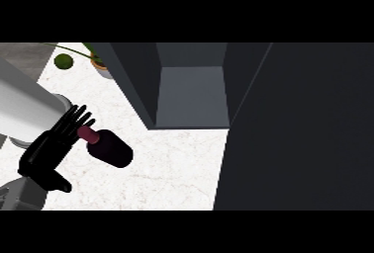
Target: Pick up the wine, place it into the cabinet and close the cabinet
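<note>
The wine bottle [111, 148] is dark with a maroon neck and shows tilted on the white marble counter [175, 168], neck pointing up-left. My left hand [45, 154] comes in from the lower left, with straight, spread fingers [75, 120] just beside the bottle's neck. I cannot tell whether they touch it, and nothing is held. The dark cabinet [194, 94] stands open to the right of the bottle, showing a grey floor inside. Its door [300, 128] fills the right side as a large dark panel. My right hand does not show.
A big pale grey cylinder [25, 106] slants in from the upper left, ending just above my fingers. A potted plant [101, 62] and a green round fruit [64, 61] sit at the back left. The cabinet's left wall [135, 84] stands close to the bottle.
</note>
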Controlling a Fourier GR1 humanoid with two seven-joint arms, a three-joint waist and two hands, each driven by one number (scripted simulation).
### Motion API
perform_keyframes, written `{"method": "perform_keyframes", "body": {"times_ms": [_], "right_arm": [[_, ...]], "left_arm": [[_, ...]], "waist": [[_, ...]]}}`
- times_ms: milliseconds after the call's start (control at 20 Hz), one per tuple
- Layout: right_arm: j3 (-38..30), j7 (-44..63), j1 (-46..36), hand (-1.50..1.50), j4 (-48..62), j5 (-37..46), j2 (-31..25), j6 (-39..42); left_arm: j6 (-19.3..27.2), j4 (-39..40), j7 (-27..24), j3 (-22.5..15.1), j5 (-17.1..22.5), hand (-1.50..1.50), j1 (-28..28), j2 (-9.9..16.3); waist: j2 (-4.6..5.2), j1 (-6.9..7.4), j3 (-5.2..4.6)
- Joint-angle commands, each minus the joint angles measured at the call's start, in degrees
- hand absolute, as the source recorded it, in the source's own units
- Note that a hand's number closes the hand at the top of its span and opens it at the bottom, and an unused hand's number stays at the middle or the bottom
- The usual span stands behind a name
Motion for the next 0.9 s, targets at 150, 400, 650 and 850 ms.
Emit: {"method": "perform_keyframes", "body": {"times_ms": [150, 400, 650, 850], "right_arm": [[-0.6, 6.5, 1.8, -1.5, -7.5, -4.0, -0.7, -0.6], [0.6, 7.6, -1.0, -1.5, -7.2, -1.5, -0.5, -2.4], [0.9, 5.3, -1.5, -1.5, -5.1, -1.8, -0.4, -2.0], [4.0, 3.5, 0.6, -1.5, -5.6, 0.5, 1.1, -2.5]], "left_arm": [[0.1, 11.9, -8.9, -1.2, -8.3, -1.5, -5.2, -0.8], [2.2, 17.1, -13.5, -2.4, -12.5, -1.5, -5.8, -1.9], [-0.6, 27.5, -20.6, -2.4, -14.8, -1.5, -7.3, -1.1], [-3.3, 28.4, -19.5, -1.6, -12.1, -1.5, -8.4, -1.5]], "waist": [[0.02, -0.34, 0.0], [-0.03, -0.17, -0.02], [0.21, -0.62, -0.1], [0.11, -0.26, -0.06]]}}
